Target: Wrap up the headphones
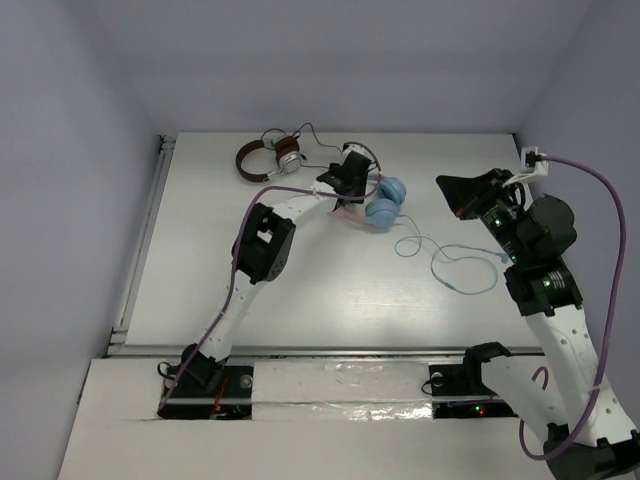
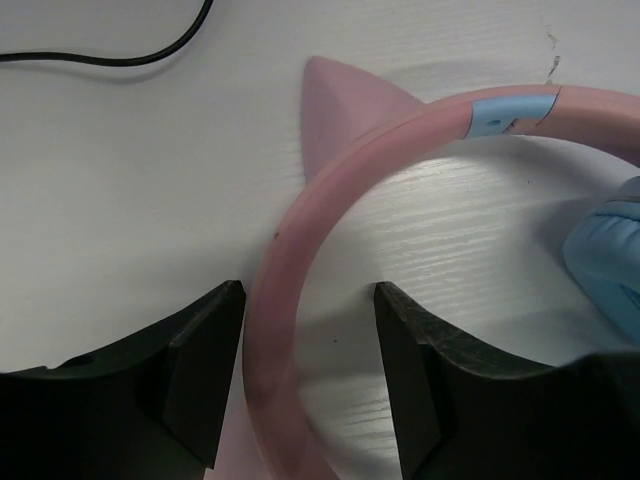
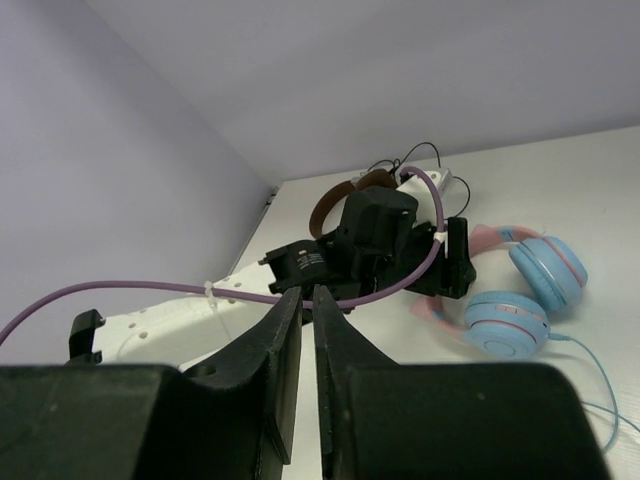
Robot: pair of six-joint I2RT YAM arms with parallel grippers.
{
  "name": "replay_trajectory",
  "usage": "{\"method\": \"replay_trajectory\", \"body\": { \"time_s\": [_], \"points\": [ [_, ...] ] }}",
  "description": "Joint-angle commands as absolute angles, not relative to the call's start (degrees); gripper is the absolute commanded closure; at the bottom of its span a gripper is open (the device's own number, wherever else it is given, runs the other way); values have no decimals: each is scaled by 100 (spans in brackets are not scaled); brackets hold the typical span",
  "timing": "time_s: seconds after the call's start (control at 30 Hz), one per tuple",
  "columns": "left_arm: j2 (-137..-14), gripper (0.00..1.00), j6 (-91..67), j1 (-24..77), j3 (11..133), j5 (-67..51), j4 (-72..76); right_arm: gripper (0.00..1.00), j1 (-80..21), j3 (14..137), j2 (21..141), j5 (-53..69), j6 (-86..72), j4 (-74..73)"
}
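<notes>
The headphones [image 1: 385, 203] lie at the back middle of the table, pink cat-ear headband toward the left arm, two light blue ear cups side by side. Their thin blue cable [image 1: 465, 268] trails in loose loops to the right. My left gripper [image 1: 350, 188] stands open astride the headband [image 2: 300, 250], which runs close by the left finger with a wide gap to the right finger; one ear cup [image 2: 612, 262] shows at the right edge. My right gripper [image 1: 448, 186] hovers right of the ear cups, its jaws [image 3: 308, 295] a narrow slit apart with nothing between them.
Brown-and-white headphones [image 1: 265, 158] with a black cable [image 2: 130, 58] lie at the back left, to the left of the left gripper. Walls close the table's back and sides. A purple cable runs along each arm.
</notes>
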State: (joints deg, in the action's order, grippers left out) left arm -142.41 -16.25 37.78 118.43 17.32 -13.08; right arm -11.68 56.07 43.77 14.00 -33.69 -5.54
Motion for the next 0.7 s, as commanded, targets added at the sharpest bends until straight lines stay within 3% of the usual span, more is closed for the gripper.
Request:
{"method": "replay_trajectory", "body": {
  "time_s": [0.0, 0.03, 0.3, 0.43, 0.6, 0.67],
  "points": [
    [-14369, 49, -1556, 3797, 12102, 1565, -1406, 83, -1160, 5590, 4377, 1503, -3428, -237],
    [-14405, 50, -1547, 3797, 12137, 1564, -1432, 83, -1160, 5581, 4377, 1503, -3445, -237],
    [-14555, 100, -1415, 3797, 12234, 1599, -1371, 83, -1160, 5651, 4368, 1529, -3472, -290],
    [-14248, 100, -1459, 3797, 11877, 1749, -1223, 83, -1160, 5651, 4403, 1494, -3437, -369],
    [-13029, 100, -1468, 3578, 11426, 899, -1028, 81, -1160, 5397, 4526, 1494, -3445, -238],
    [-12684, 100, -1529, 3349, 11373, 346, -1115, 98, -1221, 5204, 4657, 1739, -3577, 225]
  ]
}}
